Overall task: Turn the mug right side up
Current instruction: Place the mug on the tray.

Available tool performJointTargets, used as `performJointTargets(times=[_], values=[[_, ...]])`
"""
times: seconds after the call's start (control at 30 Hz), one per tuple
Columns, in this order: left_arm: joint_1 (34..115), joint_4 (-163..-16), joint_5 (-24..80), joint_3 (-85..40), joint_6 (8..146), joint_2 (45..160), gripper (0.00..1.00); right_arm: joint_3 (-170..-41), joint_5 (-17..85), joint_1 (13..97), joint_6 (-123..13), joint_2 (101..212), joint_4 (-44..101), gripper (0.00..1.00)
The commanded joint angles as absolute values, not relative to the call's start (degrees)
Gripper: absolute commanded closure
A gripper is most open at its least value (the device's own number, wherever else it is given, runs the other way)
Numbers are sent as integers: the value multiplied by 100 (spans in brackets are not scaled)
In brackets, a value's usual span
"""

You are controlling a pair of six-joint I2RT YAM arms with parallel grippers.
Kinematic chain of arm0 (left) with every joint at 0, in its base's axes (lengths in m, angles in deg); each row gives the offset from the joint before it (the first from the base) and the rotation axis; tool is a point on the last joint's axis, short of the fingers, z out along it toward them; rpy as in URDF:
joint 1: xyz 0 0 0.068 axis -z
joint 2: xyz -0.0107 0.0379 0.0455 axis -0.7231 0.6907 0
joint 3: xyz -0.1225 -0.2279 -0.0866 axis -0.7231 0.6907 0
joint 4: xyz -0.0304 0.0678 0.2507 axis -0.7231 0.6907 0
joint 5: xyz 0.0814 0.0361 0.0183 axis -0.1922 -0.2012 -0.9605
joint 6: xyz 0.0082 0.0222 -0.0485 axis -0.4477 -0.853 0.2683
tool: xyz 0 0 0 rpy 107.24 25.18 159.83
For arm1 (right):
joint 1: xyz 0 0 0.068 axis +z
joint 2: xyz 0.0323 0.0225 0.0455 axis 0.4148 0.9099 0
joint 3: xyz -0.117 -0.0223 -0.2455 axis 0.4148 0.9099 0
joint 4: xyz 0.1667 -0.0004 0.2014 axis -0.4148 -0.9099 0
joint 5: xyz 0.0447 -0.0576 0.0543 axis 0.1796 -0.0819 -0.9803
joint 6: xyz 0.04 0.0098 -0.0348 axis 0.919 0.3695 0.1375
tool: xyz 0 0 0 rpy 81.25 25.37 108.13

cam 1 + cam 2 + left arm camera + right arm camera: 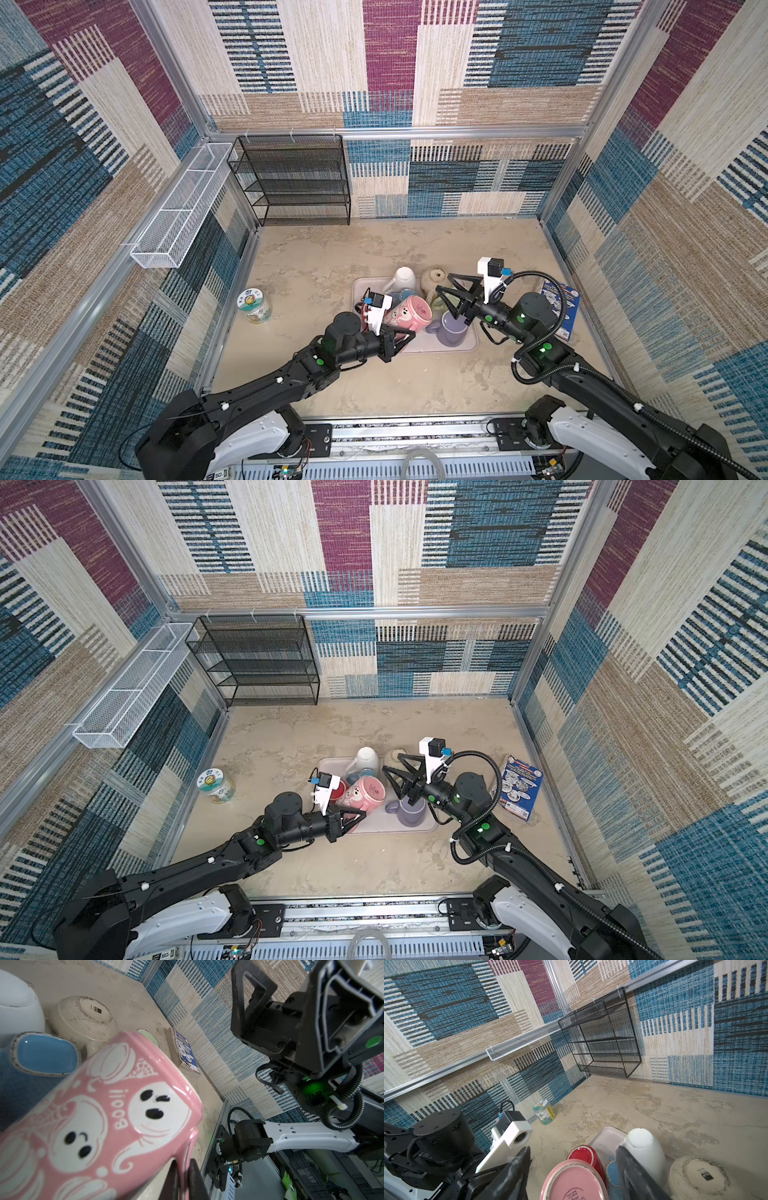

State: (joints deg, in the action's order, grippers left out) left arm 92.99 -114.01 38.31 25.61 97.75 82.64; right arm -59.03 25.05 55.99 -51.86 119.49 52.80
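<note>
In both top views the pink mug (409, 313) sits tilted over the tray (419, 351), base turned up toward 1 o'clock. The left tool (411, 333) pinches its handle from 7 o'clock. The right tool (392, 761) hangs spread at 2 o'clock of the mug, above a purple mug (409, 812). A jar (254, 305) stands at 9 o'clock of the tray and a box (559, 307) at 3 o'clock.

Left wrist: the tool's fingers (195, 1180) clamp the pink mug's handle, with a blue mug (41, 1053) behind.

Right wrist: spread fingers (517, 1169) frame the pink base, beside a red mug (583, 1155).
</note>
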Motion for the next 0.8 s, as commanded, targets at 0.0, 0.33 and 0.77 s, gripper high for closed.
performJointTargets(times=[0.0, 0.33, 0.77], values=[[9316, -13124, 3928, 2666, 9894, 8639, 100, -5985, 2488, 5590, -5180, 12006, 5349, 32], [9324, -15244, 3949, 2996, 10142, 10275, 100, -6043, 2444, 5593, -5285, 11990, 5271, 32], [9308, -16667, 3736, 3346, 10215, 11656, 100, -6038, 2187, 5589, -5373, 12069, 5272, 31]])
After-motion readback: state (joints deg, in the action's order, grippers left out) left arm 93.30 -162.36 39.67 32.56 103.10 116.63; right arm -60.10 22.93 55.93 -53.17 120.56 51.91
